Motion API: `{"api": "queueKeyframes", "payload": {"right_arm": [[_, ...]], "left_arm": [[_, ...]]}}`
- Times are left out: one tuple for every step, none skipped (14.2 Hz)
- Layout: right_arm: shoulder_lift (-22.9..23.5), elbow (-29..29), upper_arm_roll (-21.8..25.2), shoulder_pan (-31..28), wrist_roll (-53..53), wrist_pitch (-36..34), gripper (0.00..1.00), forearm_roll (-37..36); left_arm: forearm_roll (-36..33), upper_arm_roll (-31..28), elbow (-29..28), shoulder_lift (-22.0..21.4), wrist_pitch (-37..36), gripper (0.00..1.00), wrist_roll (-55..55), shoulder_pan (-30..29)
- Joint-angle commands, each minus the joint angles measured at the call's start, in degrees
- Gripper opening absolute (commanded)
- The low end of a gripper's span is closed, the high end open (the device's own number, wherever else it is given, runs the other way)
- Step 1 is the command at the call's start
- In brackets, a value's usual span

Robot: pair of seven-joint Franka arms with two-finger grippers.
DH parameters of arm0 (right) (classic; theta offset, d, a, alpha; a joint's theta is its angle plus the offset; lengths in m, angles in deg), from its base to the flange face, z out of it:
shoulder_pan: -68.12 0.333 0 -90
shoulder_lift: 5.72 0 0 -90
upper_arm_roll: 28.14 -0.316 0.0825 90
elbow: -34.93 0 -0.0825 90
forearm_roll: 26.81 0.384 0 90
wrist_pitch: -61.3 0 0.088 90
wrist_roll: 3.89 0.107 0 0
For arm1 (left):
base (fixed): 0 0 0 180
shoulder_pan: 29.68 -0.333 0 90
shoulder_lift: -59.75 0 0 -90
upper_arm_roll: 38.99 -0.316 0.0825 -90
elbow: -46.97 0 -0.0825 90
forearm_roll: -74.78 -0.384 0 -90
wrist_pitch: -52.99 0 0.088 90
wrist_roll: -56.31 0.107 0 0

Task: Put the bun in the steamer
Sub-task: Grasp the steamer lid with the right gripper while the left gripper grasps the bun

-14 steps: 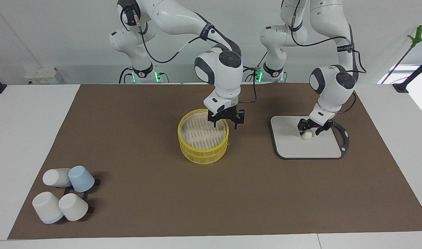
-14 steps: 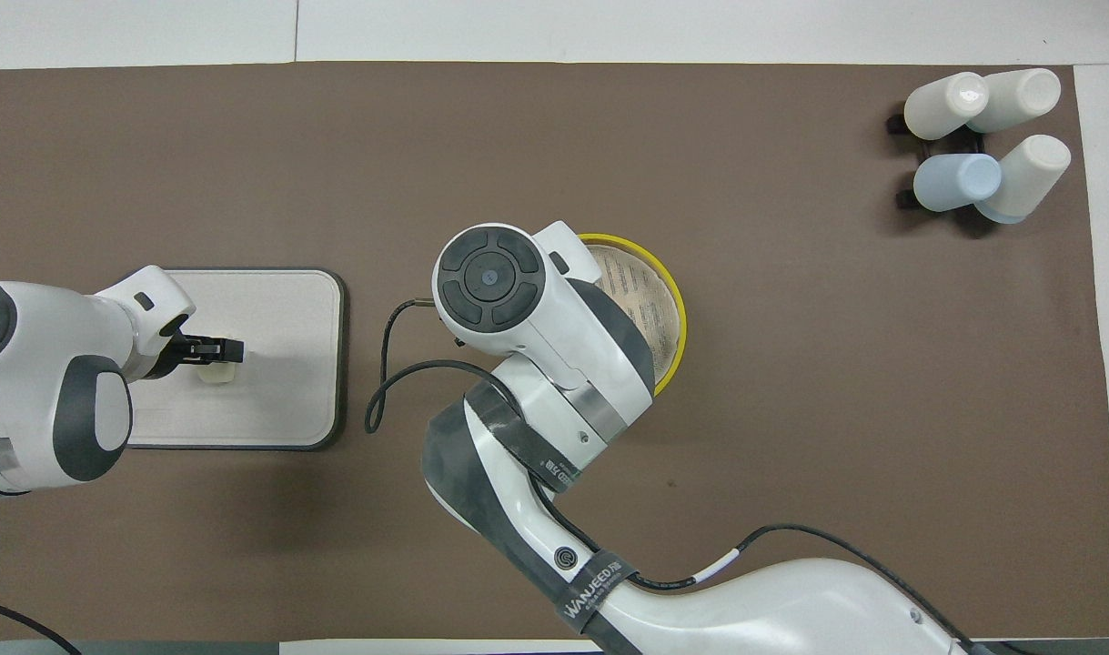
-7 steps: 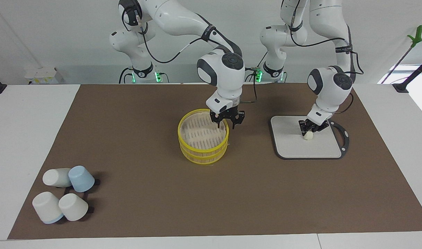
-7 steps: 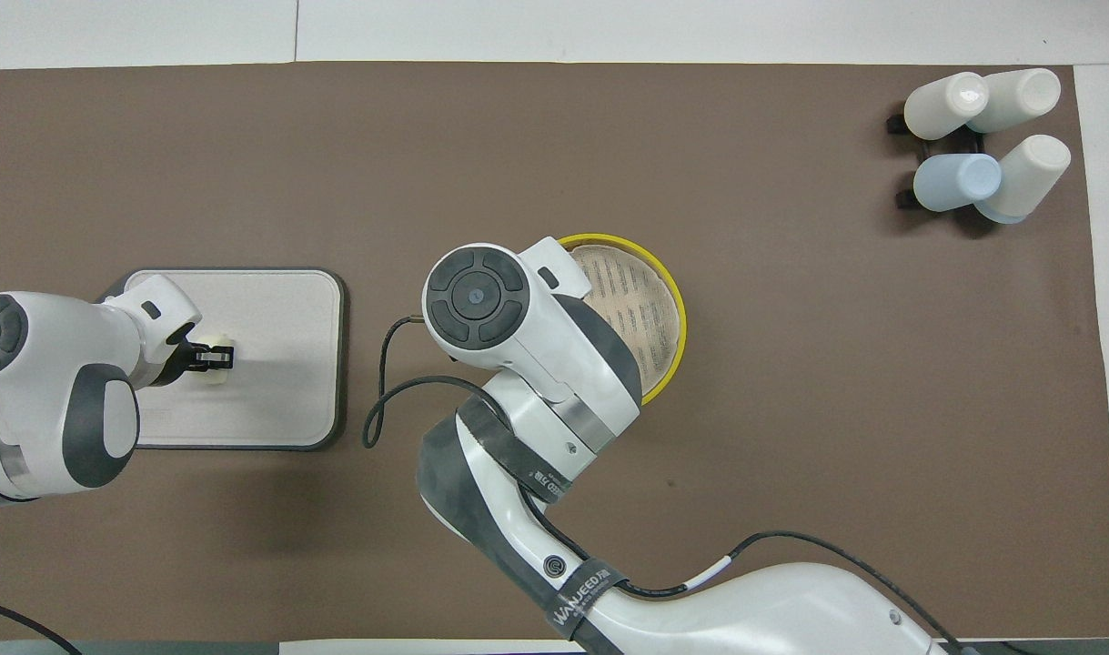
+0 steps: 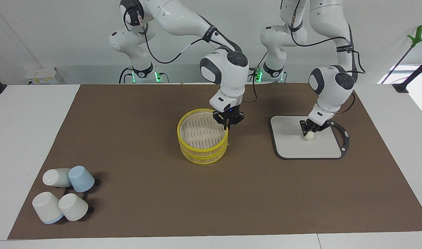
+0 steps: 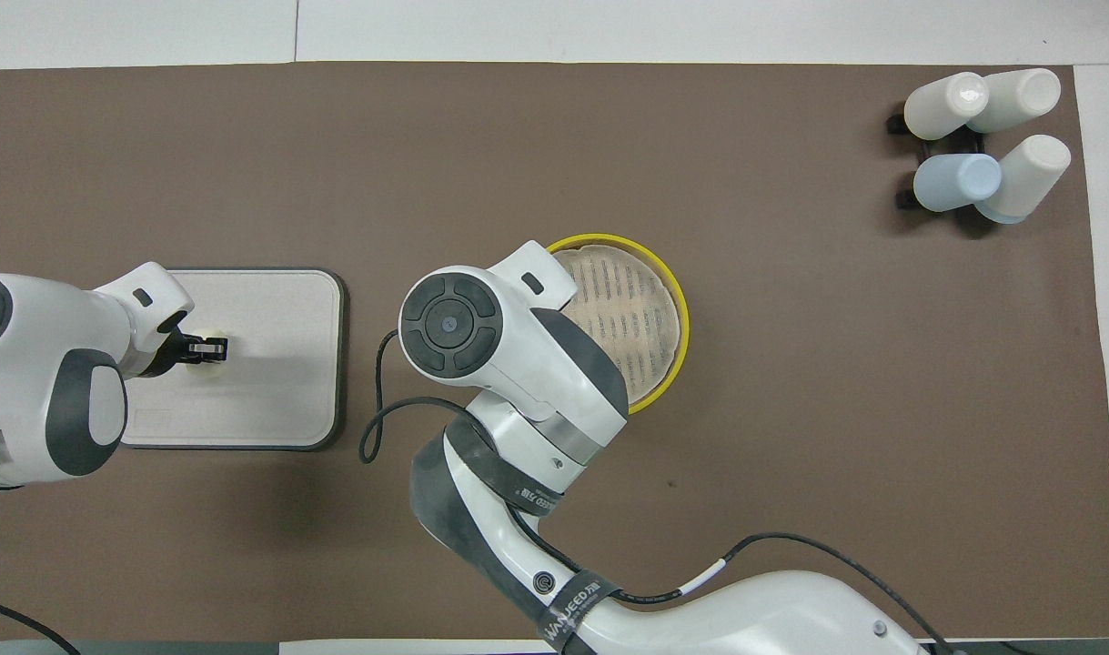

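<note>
The steamer (image 5: pixel 201 151), two yellow-rimmed tiers with a pale slatted bottom, stands mid-table; it also shows in the overhead view (image 6: pixel 678 305). My right gripper (image 5: pixel 226 125) is shut on the steamer's rim on the side toward the left arm's end; in the overhead view its own wrist hides it. The bun (image 5: pixel 309 137), small and cream-white, lies on the flat grey board (image 5: pixel 321 149). My left gripper (image 5: pixel 308 129) is down on the bun and shut on it. The overhead view shows that gripper (image 6: pixel 213 347) over the bun (image 6: pixel 210 360).
Several white and blue cups (image 5: pixel 63 193) lie on a black rack toward the right arm's end, farther from the robots; they also show in the overhead view (image 6: pixel 986 146). A brown mat (image 5: pixel 211 193) covers the table.
My left gripper has closed on the bun on the board. My right gripper has closed on the steamer's rim and its wrist has shifted slightly toward the left arm's end.
</note>
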Motion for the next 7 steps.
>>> {"api": "queueKeyframes", "payload": {"right_arm": [[-1.25,-3.53,0.17,-3.48,-7.22,-4.46,0.0,-0.53],[-2.04,-4.06,0.17,-5.5,-11.61,-5.6,0.0,-0.44],[-3.79,-4.07,0.0,-8.39,-17.48,-6.05,0.0,-0.09],[-5.11,-3.72,-0.01,-10.59,-21.45,-6.49,0.0,0.52],[-6.17,-3.8,-0.01,-13.14,-24.54,-7.8,0.0,1.05],[-7.31,-3.8,0.08,-15.34,-26.66,-8.25,0.0,1.06],[-8.1,-3.8,0.08,-17.54,-29.2,-8.77,0.0,0.97]], "left_arm": [[-0.28,-0.13,7.44,-0.16,-10.08,0.27,-0.55,0.47],[-0.01,-0.04,9.9,-0.16,-13.34,0.27,-0.64,0.56],[0.95,-0.04,12.71,-0.16,-16.33,0.27,-1.07,1.08],[2.17,-0.13,15.52,-0.16,-19.31,0.27,-2.82,2.22],[2.62,-0.13,19.64,0.19,-22.74,0.27,-7.53,3.79],[2.62,-0.04,24.2,2.2,-25.73,0.27,-13.58,7.03],[2.62,-0.13,29.99,4.04,-29.15,0.27,-20.17,10.37]]}}
